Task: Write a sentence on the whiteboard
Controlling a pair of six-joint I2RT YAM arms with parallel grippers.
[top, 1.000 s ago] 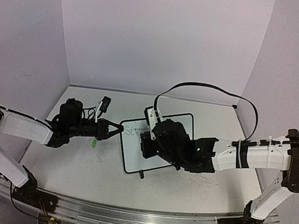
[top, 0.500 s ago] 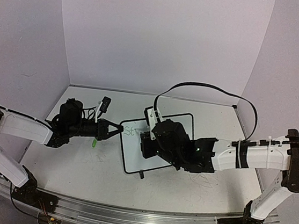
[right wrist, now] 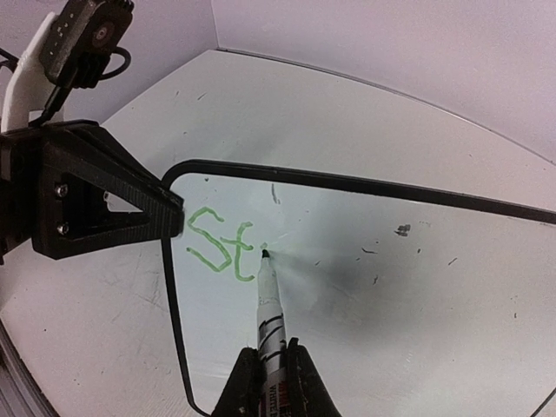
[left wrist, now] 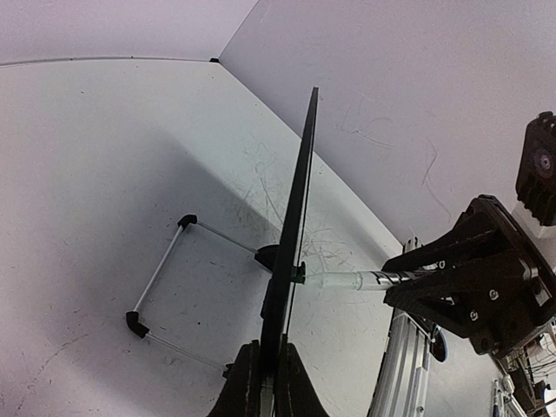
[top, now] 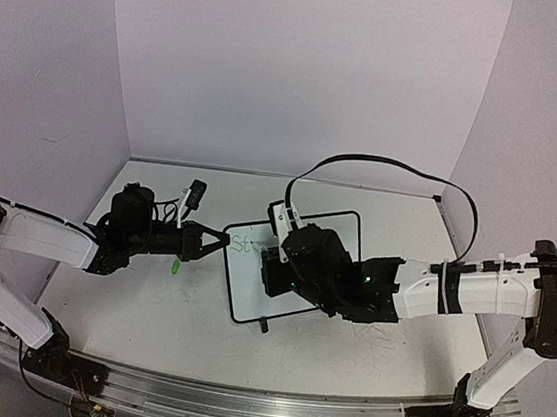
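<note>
The whiteboard (top: 249, 291) stands mid-table on the scuffed white table (top: 147, 299), with pale lilac walls (top: 304, 71) behind. The left gripper (top: 217, 241) pinches its left edge. The right gripper (right wrist: 268, 360) clamps a marker (right wrist: 268, 304), tip touching the sentence (right wrist: 217, 248), a green "St".

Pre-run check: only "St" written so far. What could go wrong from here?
The left jaws pinch only one edge of the whiteboard; pen pressure could pivot it on its wire stand.
The marker tip sits just after the "St"; any slip would likely skew the next letter.
</note>
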